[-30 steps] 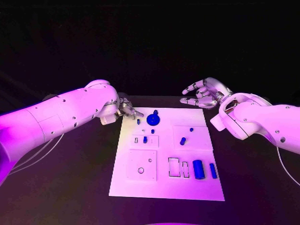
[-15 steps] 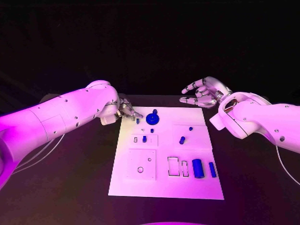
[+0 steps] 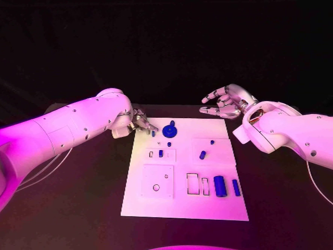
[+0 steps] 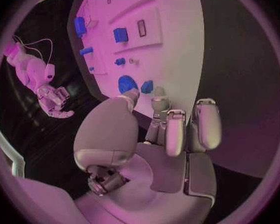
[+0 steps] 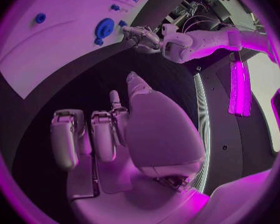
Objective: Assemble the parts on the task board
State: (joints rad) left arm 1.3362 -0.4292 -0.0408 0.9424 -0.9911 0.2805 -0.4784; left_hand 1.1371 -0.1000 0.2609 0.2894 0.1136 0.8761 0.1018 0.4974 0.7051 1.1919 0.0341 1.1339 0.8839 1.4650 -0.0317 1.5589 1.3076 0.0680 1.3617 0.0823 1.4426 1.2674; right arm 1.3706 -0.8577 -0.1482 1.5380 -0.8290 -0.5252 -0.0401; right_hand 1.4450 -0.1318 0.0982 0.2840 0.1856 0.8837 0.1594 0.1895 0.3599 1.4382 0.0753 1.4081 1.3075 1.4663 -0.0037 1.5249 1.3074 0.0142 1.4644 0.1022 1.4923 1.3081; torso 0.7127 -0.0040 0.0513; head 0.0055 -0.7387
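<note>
- My left hand [image 3: 140, 123] sits at the upper left corner of the task board [image 3: 185, 208], fingers curled together over a small blue peg [image 3: 153, 133] at the board's left edge; I cannot tell whether I'm pinching it or only touching it.
- To do this well, I judge I should settle the fingertips squarely on the peg, keep it upright, and stay clear of the round blue knob [image 3: 170, 130] just beside it.
- My right hand [image 3: 225, 102] hovers above the board's upper right corner, fingers loosely curled, holding nothing.
- The board lies in the centre of the frame on the black table [image 3: 76, 198].
- I count eight blue parts on the board: the knob, the peg, four small pieces mid-board, and two larger cylinders [image 3: 220, 186] lower right.
- One board, two hands.
</note>
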